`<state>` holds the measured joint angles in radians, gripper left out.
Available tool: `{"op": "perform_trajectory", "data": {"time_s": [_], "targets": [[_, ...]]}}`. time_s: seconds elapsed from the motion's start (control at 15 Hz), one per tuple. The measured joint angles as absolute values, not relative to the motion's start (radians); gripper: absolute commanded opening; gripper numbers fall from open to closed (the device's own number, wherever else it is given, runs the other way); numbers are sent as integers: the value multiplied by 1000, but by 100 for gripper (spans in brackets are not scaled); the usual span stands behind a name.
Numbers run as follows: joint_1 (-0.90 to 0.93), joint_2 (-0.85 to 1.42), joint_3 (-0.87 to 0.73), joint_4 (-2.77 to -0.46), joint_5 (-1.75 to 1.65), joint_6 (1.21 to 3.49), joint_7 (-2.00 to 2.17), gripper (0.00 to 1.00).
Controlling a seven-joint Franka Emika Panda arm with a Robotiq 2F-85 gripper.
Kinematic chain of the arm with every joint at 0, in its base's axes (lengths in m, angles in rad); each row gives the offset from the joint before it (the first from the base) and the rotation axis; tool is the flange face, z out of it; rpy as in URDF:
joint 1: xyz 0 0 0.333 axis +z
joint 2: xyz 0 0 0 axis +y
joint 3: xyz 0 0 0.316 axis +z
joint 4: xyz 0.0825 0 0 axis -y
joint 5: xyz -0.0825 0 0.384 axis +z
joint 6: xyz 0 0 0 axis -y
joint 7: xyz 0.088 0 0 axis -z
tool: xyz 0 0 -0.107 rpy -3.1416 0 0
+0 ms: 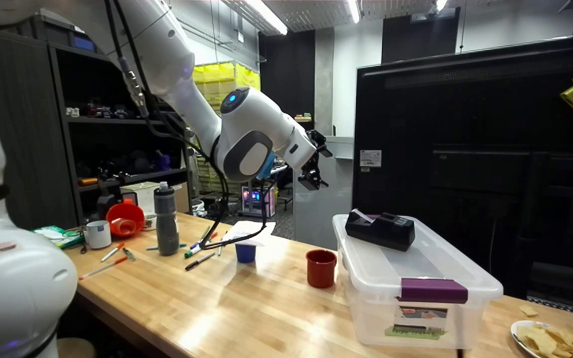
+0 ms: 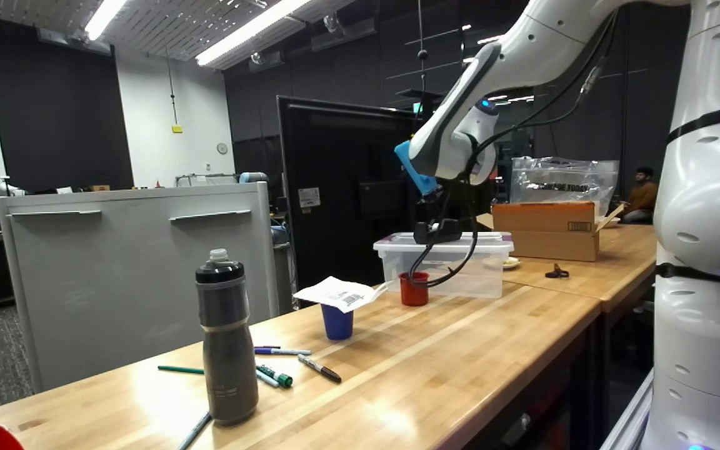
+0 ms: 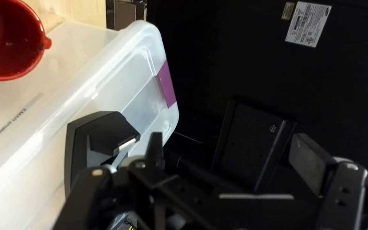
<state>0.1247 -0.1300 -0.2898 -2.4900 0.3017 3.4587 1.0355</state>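
Black two-finger gripper: we find its fingers set wide apart with nothing between them; it hangs in the air, higher than the milky flat plastic lid, touching nothing that we can see.
Black angular plastic tape dispenser: so we read its shape; it rests on the lid, near the gripper but apart from it, with matt faces, blunt corners and a pale strip at one edge.
Stage of handling: we judge that no grip is made, since the dispenser sits free and the fingers are empty; contact and closing are undone. Whether this is a start or a finish we cannot tell.
Clear rectangular plastic bin: covered by the lid; we see smooth cloudy walls and a rounded rim.
Purple plastic latch: a flat, slightly bowed strip at the bin's end.
Glossy dark-red round mug: upright just beside the bin; its inside looks glazed to us.
Blue tapered cup: upright, a creased white paper sheet across its mouth.
Grey waisted bottle: standing, smoky and translucent, we think of soft plastic.
White round plate: heaped with thin, curled yellow crisps.
Pale striped wooden table: polished, throwing back the ceiling light at us.
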Motion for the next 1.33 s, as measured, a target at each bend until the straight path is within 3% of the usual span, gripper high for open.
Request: {"op": "perform_trajectory", "data": {"time_s": [0.27,0.6,1.33], "targets": [[234,-233,-484,-2570,31,3459,1202,100],[292,-297,-691,-2608,-32,3455,1223,100],[491,-234,-939,-2593,-31,3452,1271,100]]}}
